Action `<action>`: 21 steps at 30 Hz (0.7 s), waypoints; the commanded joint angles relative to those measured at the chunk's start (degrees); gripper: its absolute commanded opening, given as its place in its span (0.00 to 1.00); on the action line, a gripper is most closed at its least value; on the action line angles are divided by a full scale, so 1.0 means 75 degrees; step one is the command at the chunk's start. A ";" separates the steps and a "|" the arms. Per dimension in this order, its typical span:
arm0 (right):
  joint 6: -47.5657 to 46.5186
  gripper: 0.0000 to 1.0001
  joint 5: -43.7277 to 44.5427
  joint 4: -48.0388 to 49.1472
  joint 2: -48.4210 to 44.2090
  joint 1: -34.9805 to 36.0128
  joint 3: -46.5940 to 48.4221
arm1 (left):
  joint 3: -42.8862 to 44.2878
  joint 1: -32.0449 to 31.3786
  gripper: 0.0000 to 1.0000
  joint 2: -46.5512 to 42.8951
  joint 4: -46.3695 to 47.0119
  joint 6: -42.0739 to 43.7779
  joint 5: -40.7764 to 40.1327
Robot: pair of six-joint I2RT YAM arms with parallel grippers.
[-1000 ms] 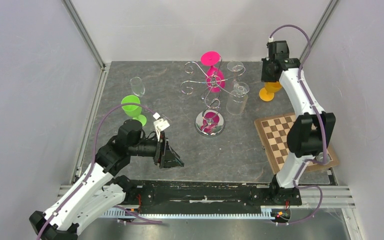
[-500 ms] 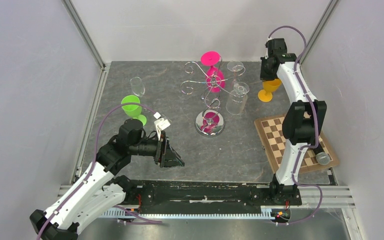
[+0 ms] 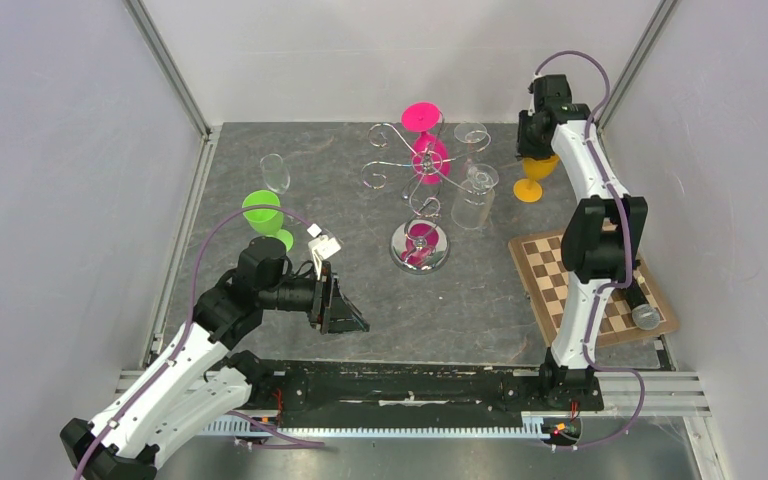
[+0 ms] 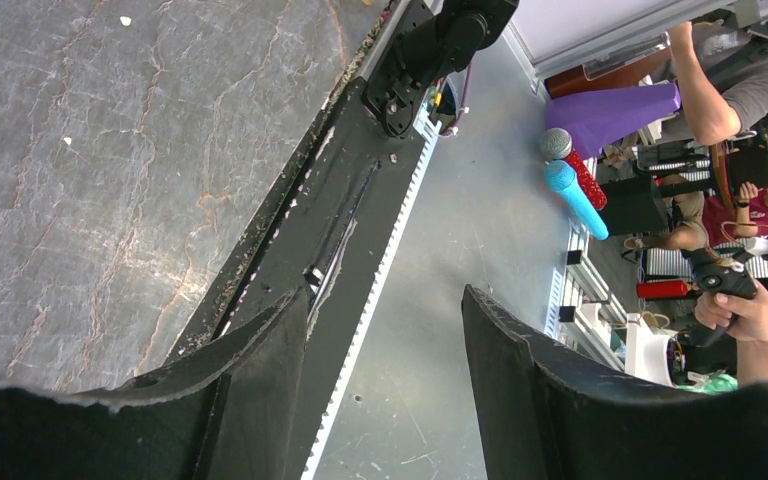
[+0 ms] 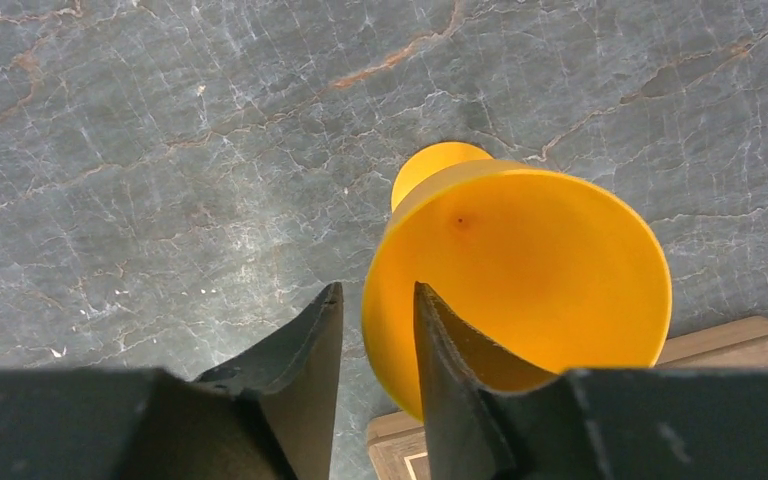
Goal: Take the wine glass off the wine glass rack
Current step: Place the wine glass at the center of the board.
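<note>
The wine glass rack (image 3: pixel 415 178) is a chrome wire stand with a round mirrored base (image 3: pixel 438 258) in the middle of the table. A pink wine glass (image 3: pixel 430 156) hangs upside down in its arms. An orange wine glass (image 3: pixel 532 187) (image 5: pixel 530 270) stands upright on the table at the far right, off the rack. My right gripper (image 3: pixel 536 160) (image 5: pixel 378 290) hangs over it, open a little. One finger is inside the bowl and the other outside, with the rim in the gap. My left gripper (image 3: pixel 355 322) (image 4: pixel 385 295) is open and empty, held high near the front rail.
A clear glass (image 3: pixel 474 195) stands right of the rack and another (image 3: pixel 472 135) sits behind it. A green glass (image 3: pixel 263 213) and a small clear glass (image 3: pixel 275 172) stand at the left. A chessboard (image 3: pixel 560 270) lies at the front right.
The right jaws have parted round the orange glass's rim after being shut on it. The right arm has drawn slightly toward the back. The left arm has stayed still.
</note>
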 commanded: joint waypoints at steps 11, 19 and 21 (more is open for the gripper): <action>0.0469 0.52 0.0066 0.0556 -0.0627 -0.0103 0.0851 | -0.0023 0.0042 0.64 -0.0027 0.0321 -0.0176 0.0252; 0.0627 0.57 -0.0212 0.1101 -0.1724 -0.0106 0.0500 | -0.0023 0.0044 0.65 -0.0016 0.0298 -0.0175 0.0211; 0.0637 0.57 -0.0269 0.1171 -0.2061 -0.0106 0.0329 | -0.0018 0.0038 0.65 0.0004 0.0298 -0.0182 0.0210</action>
